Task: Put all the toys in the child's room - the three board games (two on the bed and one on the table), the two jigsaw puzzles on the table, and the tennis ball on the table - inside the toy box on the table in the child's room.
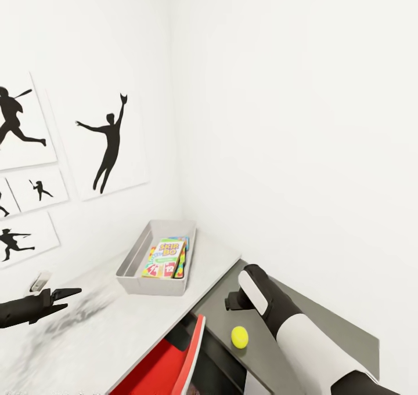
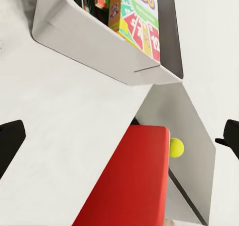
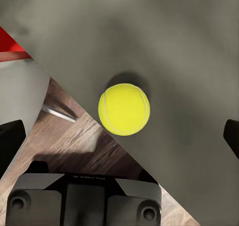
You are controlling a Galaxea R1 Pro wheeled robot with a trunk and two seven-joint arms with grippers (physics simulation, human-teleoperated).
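From the head camera I see the toy box (image 1: 152,279) resting on the white table (image 1: 87,343), in the corner where the two walls meet. Inside it lies a board game (image 1: 164,259) with the printed title "Skip-Bo"; a slab of bright puzzle pieces (image 1: 183,260) shows along its 3 o'clock edge. The left wrist camera reads the letters "BO" on the same box lid; the smaller print is too small to read.

The tennis ball (image 1: 240,337) sits on the lower dark grey cabinet (image 1: 331,325), at 5 o'clock from the toy box and well apart from it. A red chair back (image 1: 174,363) stands between table and cabinet.

My left gripper (image 1: 68,300) hovers over the table at 9 o'clock from the toy box, fingers spread wide, holding nothing. My right arm (image 1: 278,314) reaches over the cabinet. In the right wrist camera, the right gripper (image 3: 119,136) has its fingertips (image 3: 10,141) far apart with the ball between them, not touching either. Black silhouette posters (image 1: 104,145) hang on the wall.
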